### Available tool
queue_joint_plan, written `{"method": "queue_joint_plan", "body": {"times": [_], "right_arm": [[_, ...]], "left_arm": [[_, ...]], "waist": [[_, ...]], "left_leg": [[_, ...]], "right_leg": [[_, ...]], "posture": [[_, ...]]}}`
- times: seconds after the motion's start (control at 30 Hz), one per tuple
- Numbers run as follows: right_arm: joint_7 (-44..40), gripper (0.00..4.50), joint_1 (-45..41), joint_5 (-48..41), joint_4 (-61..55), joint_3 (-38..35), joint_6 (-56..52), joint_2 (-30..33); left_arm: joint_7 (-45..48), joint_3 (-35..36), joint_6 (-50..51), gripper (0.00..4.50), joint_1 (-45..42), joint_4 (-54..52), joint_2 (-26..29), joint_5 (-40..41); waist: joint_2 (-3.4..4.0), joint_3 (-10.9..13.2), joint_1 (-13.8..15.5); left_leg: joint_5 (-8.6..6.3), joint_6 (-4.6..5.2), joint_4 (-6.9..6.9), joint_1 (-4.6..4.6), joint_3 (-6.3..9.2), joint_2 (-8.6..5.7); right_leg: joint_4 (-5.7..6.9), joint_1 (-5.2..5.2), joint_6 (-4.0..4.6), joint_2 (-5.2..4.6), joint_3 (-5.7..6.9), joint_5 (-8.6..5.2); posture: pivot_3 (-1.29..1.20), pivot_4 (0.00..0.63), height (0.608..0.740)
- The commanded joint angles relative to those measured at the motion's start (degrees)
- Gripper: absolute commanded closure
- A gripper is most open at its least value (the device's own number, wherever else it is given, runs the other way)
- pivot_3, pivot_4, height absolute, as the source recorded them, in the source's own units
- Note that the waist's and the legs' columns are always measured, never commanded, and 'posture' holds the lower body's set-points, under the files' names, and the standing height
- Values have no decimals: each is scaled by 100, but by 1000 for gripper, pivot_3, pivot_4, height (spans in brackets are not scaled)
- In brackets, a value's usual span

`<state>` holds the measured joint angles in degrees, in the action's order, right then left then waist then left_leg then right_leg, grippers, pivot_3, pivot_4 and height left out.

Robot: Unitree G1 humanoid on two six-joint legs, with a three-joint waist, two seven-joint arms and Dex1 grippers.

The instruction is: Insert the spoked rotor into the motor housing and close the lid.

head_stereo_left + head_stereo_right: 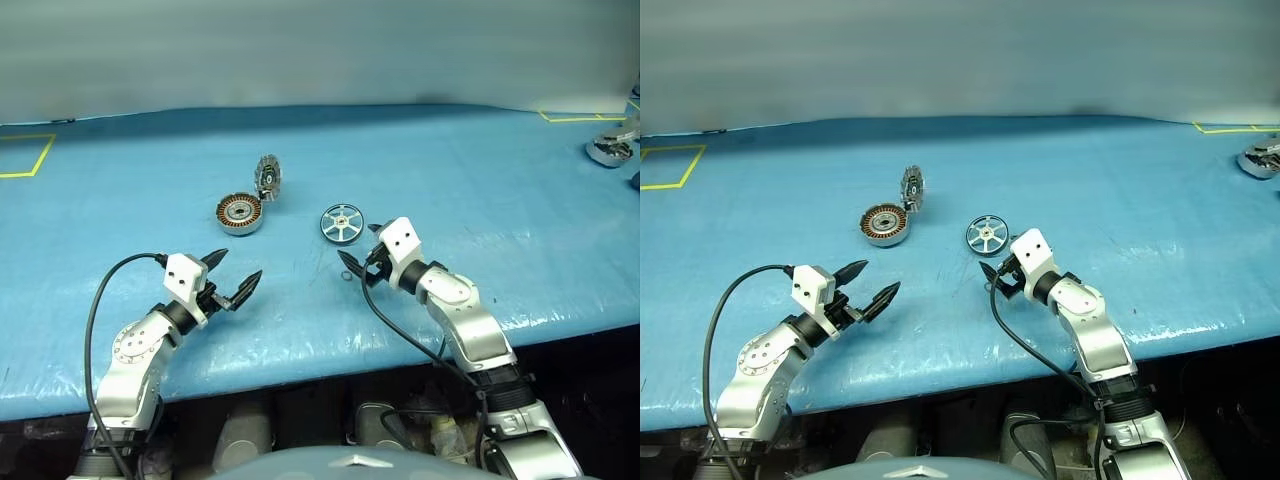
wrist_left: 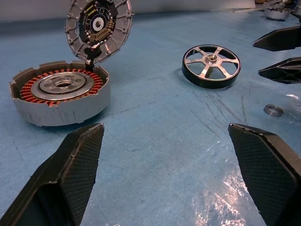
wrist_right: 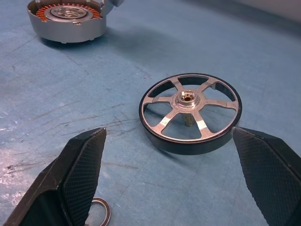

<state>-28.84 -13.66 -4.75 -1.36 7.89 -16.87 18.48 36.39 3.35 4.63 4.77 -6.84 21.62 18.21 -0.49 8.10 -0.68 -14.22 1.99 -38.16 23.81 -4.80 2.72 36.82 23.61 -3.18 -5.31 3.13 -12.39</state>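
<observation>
The spoked rotor point(image 1: 341, 222) lies flat on the blue table, a shiny silver wheel with a dark rim point(image 3: 190, 112). My right gripper point(image 1: 357, 262) stands open just short of it, nothing between its fingers point(image 3: 80, 179). To the rotor's left sits the motor housing point(image 1: 239, 212), its copper windings showing point(image 2: 59, 89). The lid point(image 1: 268, 177) stands tilted upright at the housing's far edge, hinged open point(image 2: 98, 26). My left gripper point(image 1: 232, 278) is open and empty, well short of the housing, pointing toward the rotor.
A small metal ring point(image 2: 273, 110) lies on the table near the right gripper's fingertips point(image 3: 99, 213). Silver hardware point(image 1: 610, 148) sits at the far right edge. Yellow tape marks point(image 1: 25, 155) show at the far left. The table's front edge runs below both arms.
</observation>
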Motion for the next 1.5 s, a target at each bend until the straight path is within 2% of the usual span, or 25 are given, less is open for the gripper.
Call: {"method": "queue_joint_plan", "body": {"times": [0.03,0.2,0.4,0.63,0.77,0.93,1.13,1.27,1.37,1.5], "right_arm": [[-26,13,-58,-60,-117,-99,84,-2],[384,13,-176,-56,95,-360,251,-217],[387,13,-196,-59,124,-344,418,-303],[895,13,-181,261,326,-366,733,-404],[489,13,-127,-196,156,-481,433,-355],[102,13,-115,-313,-46,-294,269,-274],[212,13,-109,-215,12,-327,254,-273],[213,13,-195,-119,101,-183,265,-296],[245,13,-104,-81,34,-120,292,-328],[167,13,26,-122,-148,15,299,-395]], "left_arm": [[-3,28,-33,4,1,-264,4,41],[-75,-12,-28,4,5,-252,-63,18],[-65,33,-23,4,14,-304,-24,22],[-31,20,-30,4,-44,-272,-9,20],[-20,-7,-63,4,-129,-214,-49,16],[0,-5,-78,4,-157,-201,-29,-13],[-45,-24,-119,4,-138,-191,32,-154],[-109,73,-246,4,-323,-76,412,-585],[106,-142,-504,4,-811,140,1090,-1270],[877,-860,-1111,4,-2427,1144,2017,-2194]], "waist": [[0,0,0],[0,0,0],[0,0,-2],[0,1,-4],[0,1,0],[0,1,-11],[1,1,-5],[0,1,-4],[0,2,6],[-3,6,65]], "left_leg": [[0,0,0,0,0,0],[0,0,0,0,1,0],[0,0,1,0,0,0],[0,-1,2,0,0,0],[0,-1,2,0,1,0],[0,0,3,0,0,0],[0,0,6,0,0,0],[1,-1,6,0,1,1],[3,-5,7,0,3,2],[9,-11,4,5,10,0]], "right_leg": [[0,0,0,0,0,0],[0,0,-1,0,0,0],[0,1,-2,0,0,1],[0,1,-1,0,0,0],[0,0,-2,0,0,1],[0,1,-2,0,-1,1],[0,2,-2,0,0,1],[0,3,0,1,1,0],[1,3,12,2,4,-7],[2,2,23,2,21,-14]], "posture": [[0,150,740],[0,150,740],[0,150,740],[0,150,740],[0,150,740],[0,150,740],[0,150,740],[0,150,740],[0,150,740],[0,150,740]]}}
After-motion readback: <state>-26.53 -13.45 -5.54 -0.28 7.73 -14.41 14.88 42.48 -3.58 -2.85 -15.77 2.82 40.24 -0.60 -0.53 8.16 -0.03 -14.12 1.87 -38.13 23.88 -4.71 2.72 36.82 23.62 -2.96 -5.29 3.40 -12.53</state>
